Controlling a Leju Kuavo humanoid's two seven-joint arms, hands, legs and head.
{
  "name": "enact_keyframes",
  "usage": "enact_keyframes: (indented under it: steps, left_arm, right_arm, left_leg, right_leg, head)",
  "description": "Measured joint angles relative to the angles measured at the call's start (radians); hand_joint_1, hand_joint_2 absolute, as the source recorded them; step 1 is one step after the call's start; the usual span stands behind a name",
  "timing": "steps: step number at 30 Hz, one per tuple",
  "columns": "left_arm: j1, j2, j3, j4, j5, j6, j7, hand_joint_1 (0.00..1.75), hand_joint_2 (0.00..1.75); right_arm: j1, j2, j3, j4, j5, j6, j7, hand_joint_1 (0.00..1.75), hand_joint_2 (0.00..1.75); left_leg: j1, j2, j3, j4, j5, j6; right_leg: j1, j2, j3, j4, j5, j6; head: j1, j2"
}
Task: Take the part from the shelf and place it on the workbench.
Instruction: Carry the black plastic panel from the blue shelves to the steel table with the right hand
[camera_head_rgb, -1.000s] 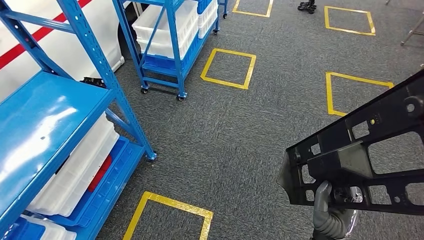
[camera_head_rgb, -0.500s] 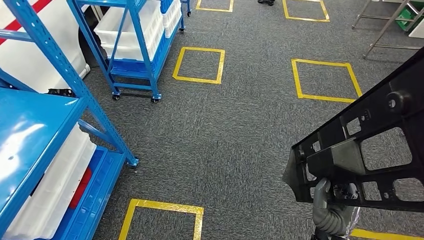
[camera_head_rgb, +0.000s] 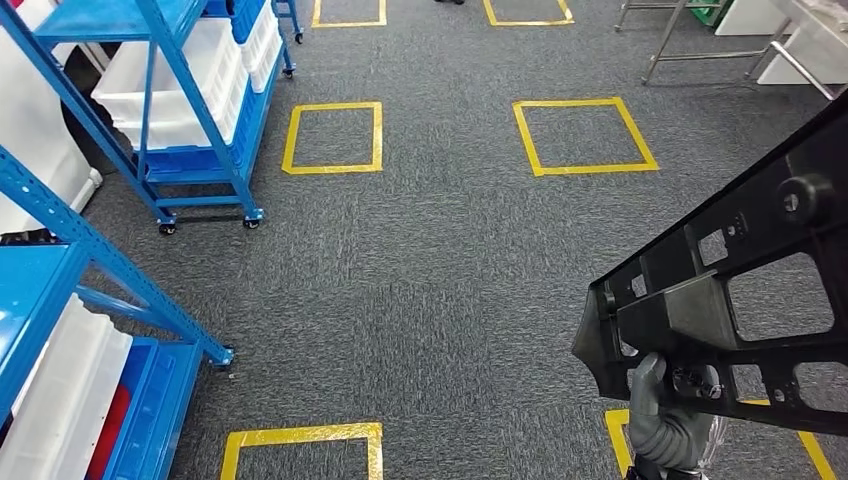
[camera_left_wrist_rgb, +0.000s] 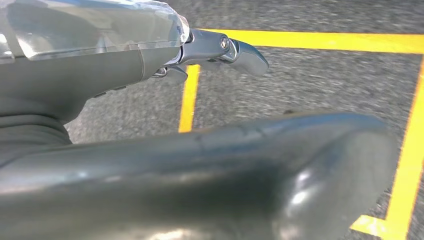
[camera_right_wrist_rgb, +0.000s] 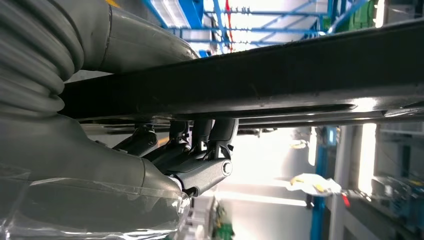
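One large black part (camera_head_rgb: 740, 290), a flat moulded frame full of cut-out windows and round bosses, fills the near right of my head view. My right hand (camera_head_rgb: 665, 425) grips it from below at its near lower edge, a grey finger curled up over the rim. In the right wrist view the dark fingers (camera_right_wrist_rgb: 202, 137) wrap round the underside of the part's long bar (camera_right_wrist_rgb: 280, 75), so the hold looks firm.

My left hand (camera_left_wrist_rgb: 150, 90) hangs over the grey carpet (camera_head_rgb: 450, 260) and a yellow tape line (camera_left_wrist_rgb: 189, 100); one finger points out straight and nothing is in it, though I cannot tell exactly how the other fingers lie.

Blue shelves (camera_head_rgb: 60, 270) with white bins (camera_head_rgb: 180, 80) stand at the left, near and far. Yellow tape squares (camera_head_rgb: 335, 137) mark the carpet. At the far right, metal legs and a pale surface (camera_head_rgb: 800, 40) may be the worktop, but I cannot be sure.

I judge this to be the carrying step: the part is off the shelf and not yet set down. To do it well I would walk steadily toward the far right, keep the part tilted as it is so it does not slip in the single grip, and watch its long far end for clearance near the metal legs.

No brand, label or writing is readable anywhere.
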Motion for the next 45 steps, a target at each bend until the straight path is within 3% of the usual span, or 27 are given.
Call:
enact_keyframes:
  steps: [2, 4, 6, 8, 10, 11, 13, 15, 17, 19, 21, 23, 24, 25, 26, 27, 28, 30, 32, 34, 36, 38, 40, 41, 42, 45]
  left_arm:
    - [-0.003, 0.002, 0.0, 0.0, 0.002, 0.0, -0.001, 0.0, 0.0]
    - [-0.006, 0.002, -0.001, 0.0, 0.003, 0.0, -0.002, 0.0, 0.0]
    - [-0.005, 0.003, -0.001, 0.0, 0.008, 0.0, -0.004, 0.0, 0.0]
    - [-0.001, 0.007, -0.001, 0.0, 0.017, 0.001, -0.005, 0.0, 0.0]
    - [0.002, 0.01, 0.0, 0.0, 0.028, 0.004, -0.006, 0.0, 0.0]
    - [0.003, 0.011, 0.001, 0.0, 0.034, 0.007, -0.007, 0.0, 0.0]
    - [0.002, 0.011, 0.004, 0.0, 0.047, 0.011, -0.01, 0.0, 0.0]
    - [0.004, 0.011, 0.009, 0.0, 0.058, 0.015, -0.012, 0.0, 0.0]
    - [0.005, 0.01, 0.017, 0.0, 0.067, 0.018, -0.013, 0.0, 0.0]
    - [0.003, 0.01, 0.023, 0.0, 0.074, 0.021, -0.013, 0.0, 0.0]
    - [0.003, 0.009, 0.027, 0.0, 0.079, 0.025, -0.014, 0.0, 0.0]
    - [0.006, 0.009, 0.03, 0.0, 0.084, 0.027, -0.015, 0.0, 0.0]
    - [0.009, 0.009, 0.031, 0.0, 0.086, 0.027, -0.016, 0.0, 0.0]
    - [0.01, 0.009, 0.033, 0.0, 0.088, 0.027, -0.016, 0.0, 0.0]
    - [0.012, 0.009, 0.036, 0.0, 0.088, 0.028, -0.017, 0.0, 0.0]
    - [0.014, 0.009, 0.039, 0.0, 0.089, 0.028, -0.017, 0.0, 0.0]
    - [0.014, 0.01, 0.041, 0.0, 0.088, 0.028, -0.017, 0.0, 0.0]
    - [0.016, 0.01, 0.045, 0.0, 0.088, 0.029, -0.018, 0.0, 0.0]
    - [0.016, 0.009, 0.045, 0.001, 0.087, 0.03, -0.018, 0.0, 0.0]
    - [0.013, 0.007, 0.046, 0.001, 0.086, 0.03, -0.017, 0.0, 0.0]
    - [0.011, 0.003, 0.046, 0.001, 0.085, 0.03, -0.016, 0.0, 0.0]
    - [0.014, 0.002, 0.046, 0.001, 0.085, 0.03, -0.016, 0.0, 0.0]
    - [0.016, 0.002, 0.046, 0.001, 0.085, 0.03, -0.017, 0.0, 0.0]
    - [0.017, 0.001, 0.046, 0.001, 0.086, 0.03, -0.019, 0.0, 0.0]
    - [0.016, 0.0, 0.046, 0.001, 0.087, 0.03, -0.021, 0.0, 0.0]
    - [0.014, -0.003, 0.046, 0.001, 0.088, 0.03, -0.027, 0.0, 0.0]
  right_arm:
    - [-0.001, -0.006, 0.012, -0.004, 0.003, -0.012, 0.0, 1.75, 1.75]
    - [0.0, -0.012, 0.024, -0.007, 0.008, -0.026, 0.0, 1.75, 1.75]
    - [-0.001, -0.018, 0.037, -0.01, 0.016, -0.038, 0.0, 1.75, 1.75]
    - [-0.004, -0.026, 0.054, -0.012, 0.024, -0.053, 0.0, 1.75, 1.75]
    - [-0.004, -0.036, 0.074, -0.011, 0.03, -0.07, 0.0, 1.75, 1.75]
    - [-0.004, -0.042, 0.086, -0.011, 0.032, -0.079, 0.0, 1.75, 1.75]
    - [-0.006, -0.057, 0.109, -0.011, 0.033, -0.089, 0.0, 1.75, 1.75]
    - [-0.013, -0.07, 0.13, -0.009, 0.033, -0.093, 0.0, 1.75, 1.75]
    - [-0.024, -0.078, 0.151, -0.004, 0.032, -0.096, 0.0, 1.75, 1.75]
    - [-0.033, -0.085, 0.167, 0.003, 0.031, -0.099, 0.0, 1.75, 1.75]
    - [-0.042, -0.089, 0.179, 0.01, 0.029, -0.1, 0.001, 1.75, 1.75]
    - [-0.053, -0.091, 0.191, 0.017, 0.027, -0.098, 0.001, 1.75, 1.75]
    - [-0.057, -0.091, 0.196, 0.022, 0.027, -0.096, 0.001, 1.75, 1.75]
    - [-0.058, -0.091, 0.201, 0.027, 0.027, -0.094, 0.001, 1.75, 1.75]
    - [-0.059, -0.091, 0.204, 0.031, 0.028, -0.094, 0.001, 1.75, 1.75]
    - [-0.059, -0.091, 0.207, 0.035, 0.029, -0.093, 0.001, 1.75, 1.75]
    - [-0.06, -0.092, 0.209, 0.038, 0.031, -0.095, 0.001, 1.75, 1.75]
    - [-0.062, -0.092, 0.215, 0.043, 0.035, -0.099, 0.001, 1.75, 1.75]
    - [-0.063, -0.092, 0.22, 0.046, 0.038, -0.103, 0.001, 1.75, 1.75]
    - [-0.064, -0.093, 0.225, 0.048, 0.04, -0.104, 0.001, 1.75, 1.75]
    - [-0.066, -0.096, 0.227, 0.051, 0.042, -0.104, 0.001, 1.75, 1.75]
    - [-0.073, -0.099, 0.229, 0.056, 0.045, -0.104, 0.001, 1.75, 1.75]
    - [-0.079, -0.101, 0.231, 0.063, 0.047, -0.103, 0.001, 1.75, 1.75]
    - [-0.079, -0.101, 0.233, 0.066, 0.048, -0.103, 0.001, 1.75, 1.75]
    - [-0.079, -0.102, 0.233, 0.068, 0.049, -0.102, 0.001, 1.75, 1.75]
    - [-0.082, -0.105, 0.236, 0.069, 0.051, -0.101, 0.001, 1.75, 1.75]
  left_leg:
    - [-0.001, -0.014, 0.01, -0.029, 0.003, 0.005]
    - [-0.001, 0.008, 0.012, -0.037, 0.011, 0.017]
    - [0.0, 0.032, 0.014, -0.048, 0.019, 0.031]
    - [-0.002, 0.057, 0.012, -0.051, 0.022, 0.038]
    - [-0.005, 0.083, 0.009, -0.05, 0.021, 0.039]
    - [-0.006, 0.095, 0.009, -0.05, 0.02, 0.038]
    - [-0.006, 0.117, 0.012, -0.05, 0.018, 0.034]
    - [-0.01, 0.136, 0.017, -0.049, 0.012, 0.026]
    - [-0.014, 0.154, 0.021, -0.048, 0.008, 0.016]
    - [-0.012, 0.168, 0.025, -0.047, 0.003, 0.005]
    - [-0.008, 0.135, 0.015, -0.01, -0.026, -0.005]
    - [-0.003, 0.082, -0.035, 0.103, -0.089, -0.01]
    - [-0.002, 0.069, -0.069, 0.172, -0.117, -0.012]
    - [-0.001, 0.064, -0.094, 0.222, -0.131, -0.014]
    - [-0.001, 0.061, -0.105, 0.239, -0.124, -0.015]
    - [0.0, 0.059, -0.096, 0.214, -0.098, -0.015]
    - [0.001, 0.051, -0.072, 0.154, -0.058, -0.014]
    - [0.006, 0.007, -0.018, 0.024, -0.001, -0.011]
    - [0.007, -0.021, 0.003, -0.031, 0.01, -0.006]
    - [0.006, -0.003, 0.005, -0.037, 0.014, 0.004]
    - [0.007, 0.021, 0.007, -0.047, 0.022, 0.018]
    - [0.006, 0.047, 0.008, -0.053, 0.025, 0.027]
    - [0.003, 0.072, 0.006, -0.053, 0.024, 0.029]
    - [0.003, 0.085, 0.006, -0.053, 0.023, 0.029]
    - [0.003, 0.097, 0.007, -0.052, 0.021, 0.028]
    - [0.0, 0.128, 0.016, -0.052, 0.014, 0.017]
  right_leg:
    - [-0.002, 0.02, -0.008, 0.002, 0.004, 0.013]
    - [-0.004, 0.025, -0.014, 0.002, 0.007, 0.025]
    - [-0.002, -0.02, -0.036, 0.046, -0.024, 0.034]
    - [-0.004, -0.072, -0.092, 0.163, -0.089, 0.043]
    - [-0.01, -0.086, -0.141, 0.265, -0.126, 0.05]
    - [-0.012, -0.089, -0.141, 0.269, -0.119, 0.052]
    - [-0.012, -0.111, -0.082, 0.167, -0.062, 0.05]
    - [-0.003, -0.161, -0.011, 0.037, -0.02, 0.038]
    - [0.008, -0.178, 0.008, -0.007, -0.016, 0.024]
    - [0.007, -0.151, 0.007, -0.011, -0.011, 0.012]
    - [0.001, -0.128, 0.01, -0.02, -0.004, -0.001]
    - [-0.002, -0.105, 0.01, -0.023, 0.001, -0.01]
    - [-0.001, -0.092, 0.009, -0.022, 0.001, -0.012]
    - [0.0, -0.078, 0.008, -0.022, 0.002, -0.013]
    - [0.001, -0.063, 0.009, -0.021, 0.002, -0.013]
    - [0.001, -0.047, 0.01, -0.019, 0.001, -0.012]
    - [0.0, -0.033, 0.011, -0.016, 0.0, -0.011]
    - [-0.001, -0.007, 0.007, -0.007, -0.003, -0.004]
    - [-0.002, 0.013, -0.003, -0.001, -0.001, 0.007]
    - [-0.004, 0.03, -0.01, -0.001, 0.003, 0.02]
    - [-0.003, 0.0, -0.024, 0.023, -0.015, 0.03]
    - [-0.003, -0.057, -0.071, 0.121, -0.072, 0.038]
    - [-0.008, -0.081, -0.13, 0.241, -0.122, 0.045]
    - [-0.011, -0.086, -0.142, 0.266, -0.123, 0.048]
    - [-0.013, -0.09, -0.134, 0.252, -0.106, 0.05]
    - [-0.012, -0.139, -0.032, 0.063, -0.022, 0.047]
  head:
    - [0.0, 0.0]
    - [0.0, 0.0]
    - [0.0, 0.0]
    - [0.0, 0.0]
    - [0.0, 0.0]
    - [0.0, 0.0]
    - [0.0, 0.0]
    - [0.0, 0.0]
    - [0.0, 0.0]
    - [0.0, 0.0]
    - [0.0, 0.0]
    - [0.0, 0.0]
    - [0.0, 0.0]
    - [0.0, 0.0]
    - [0.0, 0.0]
    - [0.0, 0.0]
    - [0.0, 0.0]
    - [0.0, 0.0]
    - [0.0, 0.0]
    - [0.0, 0.0]
    - [0.0, 0.0]
    - [0.0, 0.0]
    - [0.0, 0.0]
    - [0.0, 0.0]
    - [0.0, 0.0]
    - [0.0, 0.0]
